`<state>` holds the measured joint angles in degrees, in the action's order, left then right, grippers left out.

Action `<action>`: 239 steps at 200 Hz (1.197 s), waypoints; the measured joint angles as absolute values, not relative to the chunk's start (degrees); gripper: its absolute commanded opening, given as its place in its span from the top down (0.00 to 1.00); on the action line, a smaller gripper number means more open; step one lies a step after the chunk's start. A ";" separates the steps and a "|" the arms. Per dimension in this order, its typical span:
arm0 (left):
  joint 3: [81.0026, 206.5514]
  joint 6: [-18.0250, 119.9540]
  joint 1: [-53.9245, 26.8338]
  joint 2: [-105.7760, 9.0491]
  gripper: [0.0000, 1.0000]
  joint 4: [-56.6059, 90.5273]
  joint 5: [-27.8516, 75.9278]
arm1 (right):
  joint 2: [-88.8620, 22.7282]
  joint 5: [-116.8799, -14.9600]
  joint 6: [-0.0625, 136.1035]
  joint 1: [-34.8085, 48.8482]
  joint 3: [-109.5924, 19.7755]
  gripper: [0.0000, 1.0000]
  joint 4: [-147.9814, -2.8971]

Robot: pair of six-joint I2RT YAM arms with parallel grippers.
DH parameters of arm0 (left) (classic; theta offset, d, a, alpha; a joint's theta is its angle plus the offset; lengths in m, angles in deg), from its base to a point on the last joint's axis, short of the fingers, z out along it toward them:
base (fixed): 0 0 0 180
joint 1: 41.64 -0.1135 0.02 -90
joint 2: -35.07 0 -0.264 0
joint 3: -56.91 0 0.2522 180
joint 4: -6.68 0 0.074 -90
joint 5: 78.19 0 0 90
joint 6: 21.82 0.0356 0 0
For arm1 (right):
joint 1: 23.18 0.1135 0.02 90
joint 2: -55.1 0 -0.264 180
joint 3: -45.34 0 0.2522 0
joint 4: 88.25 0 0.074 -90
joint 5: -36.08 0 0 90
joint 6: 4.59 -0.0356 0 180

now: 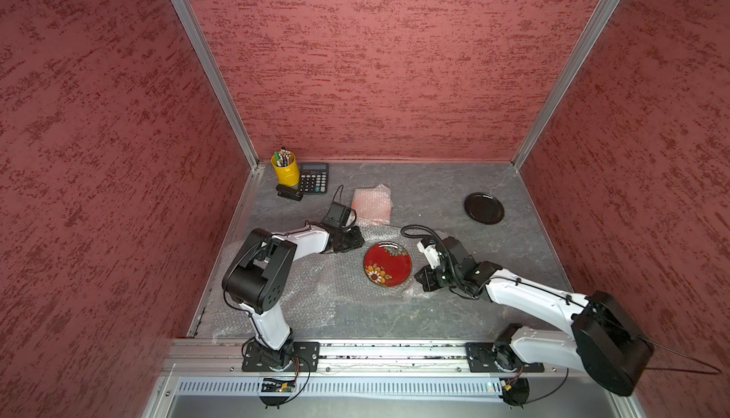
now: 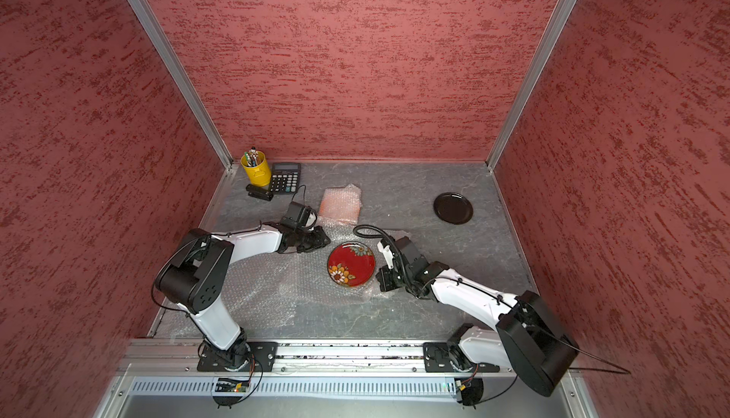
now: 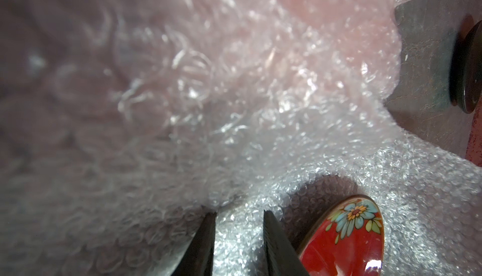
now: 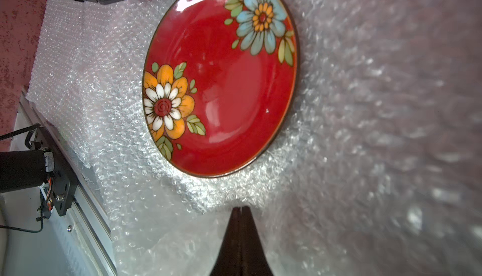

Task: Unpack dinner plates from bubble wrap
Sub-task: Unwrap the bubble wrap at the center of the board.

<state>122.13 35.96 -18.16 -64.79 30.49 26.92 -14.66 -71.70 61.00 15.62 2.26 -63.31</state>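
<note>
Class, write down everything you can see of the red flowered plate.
The red plate is round, glossy, seemingly glazed ceramic, with a thin dark rim, an orange-and-white flower and a pale blue one with green leaves. It lies face up, unwrapped, on spread bubble wrap. The left tool and right tool sit close beside it, apparently not touching.

Lab test booth, red textured walls (image 1: 375, 60), aluminium frame (image 1: 208, 64), calculator (image 1: 313, 177) and pen cup (image 1: 285, 169)

1. A red plate (image 1: 387, 264) with painted flowers lies face up and uncovered in the middle, on a spread-out bubble wrap sheet (image 1: 300, 283).
2. A glossy black plate (image 1: 484, 208) lies bare and flat, far right, well apart.
3. A bubble wrap bundle (image 1: 372, 206), folded shut with orange showing through, lies behind the red plate.
</note>
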 measured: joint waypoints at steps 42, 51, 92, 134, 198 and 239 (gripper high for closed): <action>122.05 35.93 -18.16 -64.72 0.67 30.42 26.88 | -9.28 -70.35 57.29 16.50 5.34 0.81 -62.08; 122.05 35.96 -18.16 -64.72 0.67 30.42 26.88 | -8.21 -69.67 56.48 16.54 5.52 0.76 -61.41; 122.05 35.96 -18.16 -64.72 0.67 30.44 26.86 | -2.70 -62.41 52.87 16.91 5.58 0.68 -57.14; 122.05 35.98 -18.14 -64.72 0.67 30.44 26.77 | 4.60 -51.51 47.73 17.11 5.74 0.62 -52.82; 121.98 36.04 -18.05 -64.66 0.68 30.44 26.68 | 4.23 -45.76 46.42 17.13 5.74 0.61 -53.08; 121.26 36.09 -17.94 -64.00 0.68 30.51 26.33 | -2.53 -52.77 49.02 17.13 5.95 0.59 -59.22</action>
